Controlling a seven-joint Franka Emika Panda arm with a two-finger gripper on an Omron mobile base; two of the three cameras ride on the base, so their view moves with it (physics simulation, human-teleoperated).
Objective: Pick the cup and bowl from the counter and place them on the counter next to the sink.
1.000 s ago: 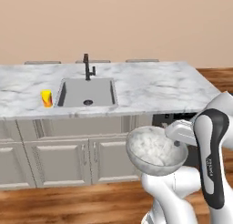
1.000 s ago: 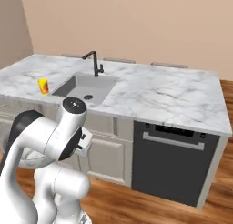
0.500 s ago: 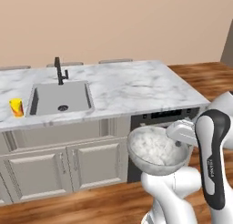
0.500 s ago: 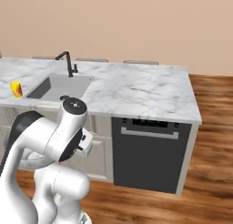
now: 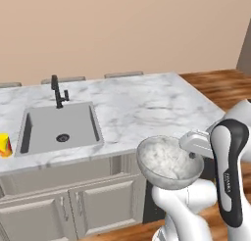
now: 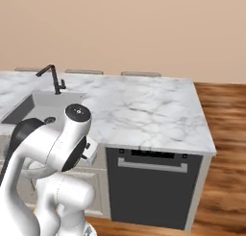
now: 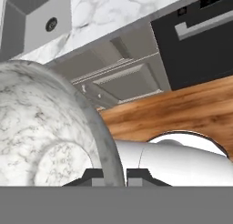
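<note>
Left base view — bowl [image 5: 168, 161] carried in front of the cabinets, its rim pinched between the fingers of the gripper [image 7: 114, 175], above counter level. Sink [image 5: 59, 127] lies up and to the left; bare counter [image 5: 147, 108] beside the sink is the nearer landing. Cup [image 5: 5, 145] stands beyond the sink's far side.

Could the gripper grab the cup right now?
Probably not. The gripper has its fingers shut on the bowl rim, held in front of the cabinets, while the cup sits far off across the sink.
</note>
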